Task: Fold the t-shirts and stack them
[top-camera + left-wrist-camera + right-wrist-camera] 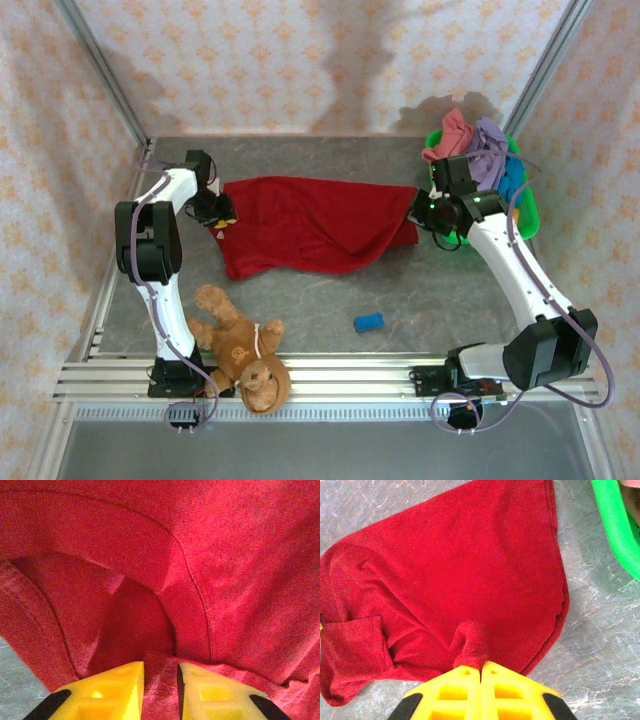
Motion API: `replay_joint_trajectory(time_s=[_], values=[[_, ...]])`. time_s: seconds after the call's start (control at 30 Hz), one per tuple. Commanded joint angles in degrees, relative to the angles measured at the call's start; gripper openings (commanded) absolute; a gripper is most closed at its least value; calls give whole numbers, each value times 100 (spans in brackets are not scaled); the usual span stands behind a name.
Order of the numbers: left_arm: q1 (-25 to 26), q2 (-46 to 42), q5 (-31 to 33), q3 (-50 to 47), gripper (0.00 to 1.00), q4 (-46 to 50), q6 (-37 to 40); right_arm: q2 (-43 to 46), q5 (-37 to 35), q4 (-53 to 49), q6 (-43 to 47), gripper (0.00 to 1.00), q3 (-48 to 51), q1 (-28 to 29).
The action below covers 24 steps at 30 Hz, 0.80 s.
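Both grippers are at the red tee, spread on the table between them: the left gripper at its left edge, jaws still apart and closing on the cloth, the right gripper at its right edge, jaws pressed together on a bunched fold. Other tees lie heaped in the basket nearby.

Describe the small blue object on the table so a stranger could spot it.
On the grey table, find the dark red t-shirt. Toward the near edge, right of the teddy bear, lies the small blue object, alone on bare tabletop, far smaller than either.
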<state>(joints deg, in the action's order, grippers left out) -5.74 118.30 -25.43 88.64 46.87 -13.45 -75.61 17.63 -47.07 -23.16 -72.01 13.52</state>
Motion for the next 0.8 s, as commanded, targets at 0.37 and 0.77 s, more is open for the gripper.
replay_joint_trajectory(time_s=[0.37,0.77], values=[[-42,-378,-41,-284,4,-152,116,-29,-242,-356,291,0,-575,-126],[-41,-1266,-10,-672,2,-444,-132,108,-98,-365,325,0,-567,-122]])
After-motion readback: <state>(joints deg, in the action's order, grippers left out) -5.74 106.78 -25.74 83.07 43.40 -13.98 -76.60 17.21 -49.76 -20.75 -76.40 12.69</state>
